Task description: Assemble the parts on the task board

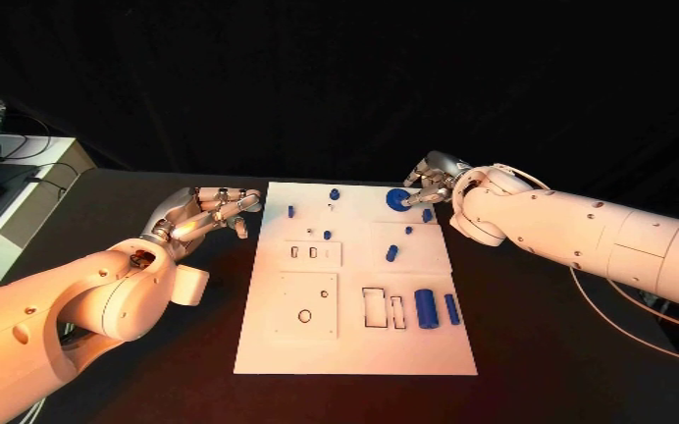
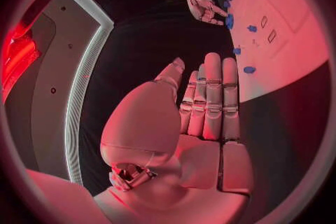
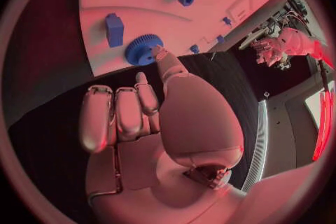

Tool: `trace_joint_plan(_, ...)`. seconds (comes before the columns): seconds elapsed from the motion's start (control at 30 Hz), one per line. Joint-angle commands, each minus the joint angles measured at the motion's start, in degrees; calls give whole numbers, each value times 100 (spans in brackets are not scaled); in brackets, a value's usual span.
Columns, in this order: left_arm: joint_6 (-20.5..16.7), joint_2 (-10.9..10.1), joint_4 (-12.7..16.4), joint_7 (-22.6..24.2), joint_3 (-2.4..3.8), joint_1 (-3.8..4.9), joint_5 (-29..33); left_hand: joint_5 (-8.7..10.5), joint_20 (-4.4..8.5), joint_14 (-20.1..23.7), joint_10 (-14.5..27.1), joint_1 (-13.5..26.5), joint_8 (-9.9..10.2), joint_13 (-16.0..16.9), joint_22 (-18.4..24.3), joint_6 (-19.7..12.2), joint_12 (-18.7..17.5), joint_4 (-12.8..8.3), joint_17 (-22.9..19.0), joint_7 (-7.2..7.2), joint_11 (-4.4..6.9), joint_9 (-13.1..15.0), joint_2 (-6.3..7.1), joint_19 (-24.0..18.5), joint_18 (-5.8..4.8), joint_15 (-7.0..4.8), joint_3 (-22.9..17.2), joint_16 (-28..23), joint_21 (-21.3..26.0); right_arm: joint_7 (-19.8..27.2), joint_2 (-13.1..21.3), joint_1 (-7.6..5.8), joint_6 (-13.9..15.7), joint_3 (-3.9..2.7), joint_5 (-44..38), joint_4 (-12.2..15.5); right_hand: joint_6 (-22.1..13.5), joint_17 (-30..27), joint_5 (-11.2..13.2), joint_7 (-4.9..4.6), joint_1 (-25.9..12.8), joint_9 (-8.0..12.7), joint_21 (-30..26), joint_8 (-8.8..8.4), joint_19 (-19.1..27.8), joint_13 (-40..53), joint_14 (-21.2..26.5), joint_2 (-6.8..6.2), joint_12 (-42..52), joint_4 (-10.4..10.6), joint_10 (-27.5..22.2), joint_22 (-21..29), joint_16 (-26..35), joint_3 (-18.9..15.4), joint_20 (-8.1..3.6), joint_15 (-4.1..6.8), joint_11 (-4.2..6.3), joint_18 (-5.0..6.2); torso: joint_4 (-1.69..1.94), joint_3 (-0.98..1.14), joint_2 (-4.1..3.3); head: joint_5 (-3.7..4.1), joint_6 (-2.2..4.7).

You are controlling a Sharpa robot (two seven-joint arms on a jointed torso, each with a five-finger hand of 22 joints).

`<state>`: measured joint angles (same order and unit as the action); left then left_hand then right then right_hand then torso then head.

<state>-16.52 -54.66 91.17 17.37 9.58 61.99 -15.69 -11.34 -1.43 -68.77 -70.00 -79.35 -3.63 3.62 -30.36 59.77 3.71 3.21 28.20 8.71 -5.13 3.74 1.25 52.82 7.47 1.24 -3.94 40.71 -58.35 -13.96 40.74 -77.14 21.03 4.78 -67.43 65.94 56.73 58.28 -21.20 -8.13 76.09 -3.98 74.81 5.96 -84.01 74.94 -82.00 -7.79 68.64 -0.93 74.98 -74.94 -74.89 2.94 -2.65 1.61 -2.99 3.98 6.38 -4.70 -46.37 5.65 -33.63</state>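
1. Nearest, at eleven o'clock, my left hand (image 1: 210, 210) hovers released beside the task board (image 1: 357, 345).
2. At one o'clock, my right hand (image 1: 429, 186), holding nothing, touches the blue gear (image 1: 396, 199); it's nearer.

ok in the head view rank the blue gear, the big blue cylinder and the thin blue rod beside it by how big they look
1. big cylinder
2. gear, partly hidden by the right hand, so it could match the cylinder
3. thin rod
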Motion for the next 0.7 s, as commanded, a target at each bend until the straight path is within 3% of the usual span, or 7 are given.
trace_joint_plan(0.03, 102, 16, 7, 52, 5, 0, -26, -3, -1, 33, 37, -31, -8, -3, -5, -9, 3, -27, -2, 4, 1, 2, -26, -16, 61, -19, 5, 40, -28, -54, -41, 15, -117, 0, 18, -38, -66, 9, -27, -78, -18, 7, 27, 37, -322, 248, -30, -21, 17, 24, -1, -1085, -14, 12, 28, 3, 39, -6, -5, 3, 3, 0, -9)
trace_joint_plan(0.47, 105, 28, -2, 40, 5, 0, -28, -3, -1, 33, 37, -31, -8, -3, -5, -9, 3, -27, -2, 4, 1, 2, -26, -16, 61, -19, 5, 40, -28, -70, -251, 63, -175, 14, 67, -276, -40, 18, -22, -73, -19, 7, 31, 34, -318, 254, -33, -1, 6, 1, -1, -1086, 1, 24, 25, 7, 43, -9, 7, 4, 1, -14, -35)
trace_joint_plan(0.67, 106, 30, -7, 33, 5, -1, -29, -2, -4, 35, 36, -33, -7, -2, 4, -6, 6, -40, -9, 6, 2, 1, -39, -22, 65, -19, 1, 43, -40, -59, -275, 77, -198, 18, 46, -313, 82, 29, -53, -48, -32, 8, 36, 35, -314, 272, -37, 116, 9, -90, 21, -1086, 20, 81, 13, 23, 65, -13, -10, 7, 0, -33, -52)
trace_joint_plan(0.7, 105, 29, -7, 31, 5, -1, -29, -2, -4, 35, 36, -33, -7, -2, 4, -6, 6, -40, -9, 6, 2, 1, -39, -22, 65, -19, 1, 43, -40, -53, -275, 79, -197, 18, 45, -313, 147, 38, -73, -32, -82, 23, 43, -18, -314, 282, -45, 176, 3, -181, 33, -1087, 28, 93, -1, 45, 82, -17, -13, 7, -2, -36, -54)
